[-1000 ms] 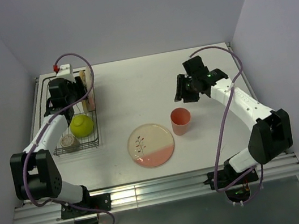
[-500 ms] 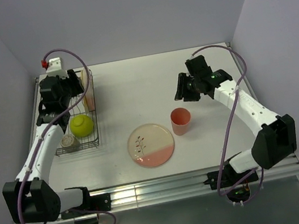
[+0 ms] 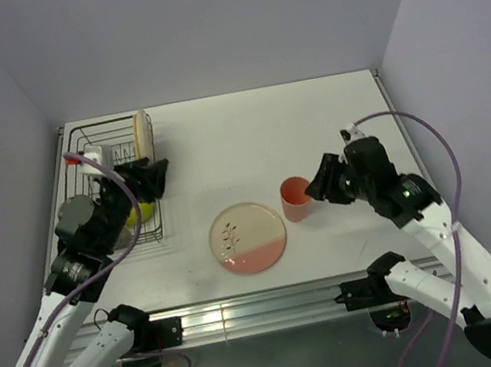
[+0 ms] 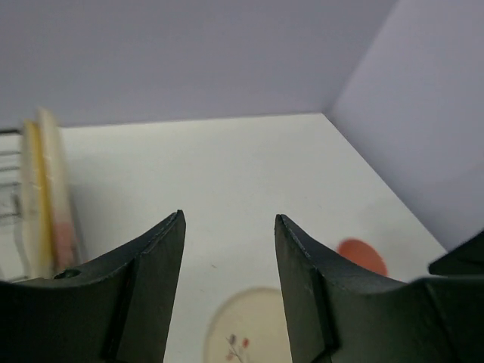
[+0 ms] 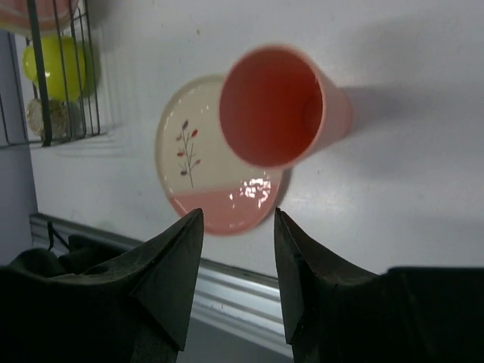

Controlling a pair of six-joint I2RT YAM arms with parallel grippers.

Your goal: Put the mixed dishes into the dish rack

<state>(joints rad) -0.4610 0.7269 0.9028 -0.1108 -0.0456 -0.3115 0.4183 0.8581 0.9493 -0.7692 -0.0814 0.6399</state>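
Note:
The black wire dish rack (image 3: 85,127) stands at the table's left, with two cream plates (image 3: 142,130) upright at its far end. A lime-green bowl (image 5: 53,64) and a tiny speckled dish (image 5: 49,117) lie in its near part. A cream and pink plate with a leaf sprig (image 3: 248,237) lies flat mid-table. The salmon-pink cup (image 3: 295,198) stands upright just right of it. My left gripper (image 3: 161,173) hovers open and empty over the rack's right side. Also open and empty, my right gripper (image 3: 314,185) sits just right of the cup, and its wrist view looks down into the cup (image 5: 276,106).
Lavender walls enclose the table at the back and both sides. An aluminium rail (image 3: 267,312) runs along the near edge. The left arm's cable (image 3: 125,194) loops over the rack.
The left arm has drawn back from the rack's far end toward the near side, lifted and swung right. The right arm has come nearer and lower, to beside the cup.

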